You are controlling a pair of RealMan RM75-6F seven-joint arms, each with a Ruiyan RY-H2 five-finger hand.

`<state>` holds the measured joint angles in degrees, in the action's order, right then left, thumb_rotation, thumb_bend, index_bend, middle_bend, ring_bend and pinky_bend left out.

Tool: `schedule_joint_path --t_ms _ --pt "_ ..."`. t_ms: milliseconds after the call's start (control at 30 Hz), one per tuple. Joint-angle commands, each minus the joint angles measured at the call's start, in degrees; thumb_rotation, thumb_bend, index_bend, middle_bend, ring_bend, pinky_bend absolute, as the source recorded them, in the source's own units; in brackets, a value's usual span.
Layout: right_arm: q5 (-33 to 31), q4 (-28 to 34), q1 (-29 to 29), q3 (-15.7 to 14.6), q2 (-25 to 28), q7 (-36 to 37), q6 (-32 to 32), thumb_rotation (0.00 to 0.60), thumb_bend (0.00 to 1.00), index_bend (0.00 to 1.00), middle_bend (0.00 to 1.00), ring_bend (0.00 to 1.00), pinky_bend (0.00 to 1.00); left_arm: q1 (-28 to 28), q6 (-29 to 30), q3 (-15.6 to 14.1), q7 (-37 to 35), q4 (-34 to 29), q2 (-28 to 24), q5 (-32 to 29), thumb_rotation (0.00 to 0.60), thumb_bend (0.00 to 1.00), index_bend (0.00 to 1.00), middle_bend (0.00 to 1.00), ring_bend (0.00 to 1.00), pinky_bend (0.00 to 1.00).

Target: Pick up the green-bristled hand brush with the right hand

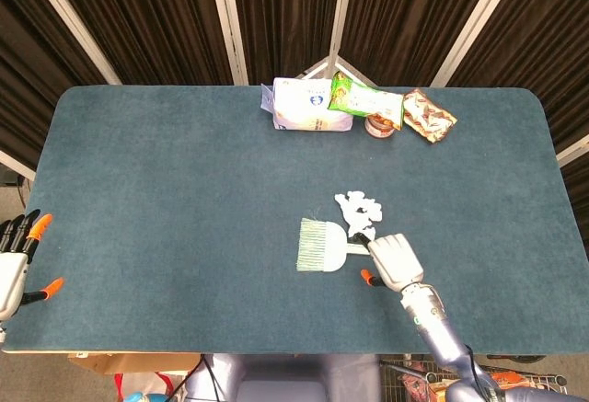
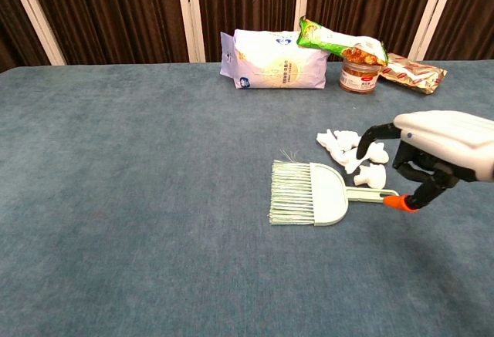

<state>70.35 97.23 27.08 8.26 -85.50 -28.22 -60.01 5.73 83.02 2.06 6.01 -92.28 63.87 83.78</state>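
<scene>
Blue-green felt covers the table [image 1: 166,190]. Over the handle end of the green-bristled hand brush [image 2: 309,193], the right hand [image 2: 440,148] is closing, fingers apart, nothing grasped. White pieces [image 2: 353,152] lie just beyond its fingertips. The left hand [image 1: 11,269] is splayed at the table's edge.

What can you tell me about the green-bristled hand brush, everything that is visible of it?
The green-bristled hand brush lies flat on the blue table, near the middle. It looks like pale mint plastic: a broad rounded head, a fan of light green bristles pointing left, and a thin handle pointing right. Small white pieces lie just behind the handle. The right hand hovers over the handle's end, fingers apart; contact is not clear.
</scene>
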Motion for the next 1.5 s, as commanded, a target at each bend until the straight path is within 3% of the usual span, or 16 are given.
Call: schedule_joint_path --t_ms 33,267,1300,1400,1500 --pt "-1.6 -1.4 1.1 0.3 -1.6 -1.3 0.8 0.6 0.29 0.33 0.9 0.93 0.87 0.0 -0.1 0.0 0.0 0.0 0.0 -0.1 0.6 0.0 0.0 0.0 0.0 0.0" --pt "-5.0 -4.9 3.3 1.2 -4.9 -3.4 1.8 0.6 0.29 0.4 0.9 0.93 0.87 0.1 -0.3 0.0 0.1 -0.2 0.0 -0.4 0.6 0.0 0.0 0.0 0.0 0.0" --pt "-14.1 -13.8 6.5 0.6 -10.2 -6.1 2.6 0.6 0.29 0.43 0.9 0.93 0.87 0.2 -1.2 0.1 -0.4 -0.8 -0.6 -1.2 0.6 0.0 0.0 0.0 0.0 0.0" --pt "-14.1 -14.3 6.6 0.5 -10.6 -5.8 2.5 0.6 0.29 0.47 0.9 0.93 0.87 0.2 -1.2 0.1 -0.4 -0.8 -0.6 -1.3 0.6 0.0 0.0 0.0 0.0 0.0" --pt "-14.0 -14.8 6.7 0.3 -10.8 -5.4 2.4 0.6 0.37 0.57 0.9 0.93 0.87 0.2 -1.2 0.1 -0.4 -0.8 -0.6 -1.4 0.6 0.0 0.0 0.0 0.0 0.0"
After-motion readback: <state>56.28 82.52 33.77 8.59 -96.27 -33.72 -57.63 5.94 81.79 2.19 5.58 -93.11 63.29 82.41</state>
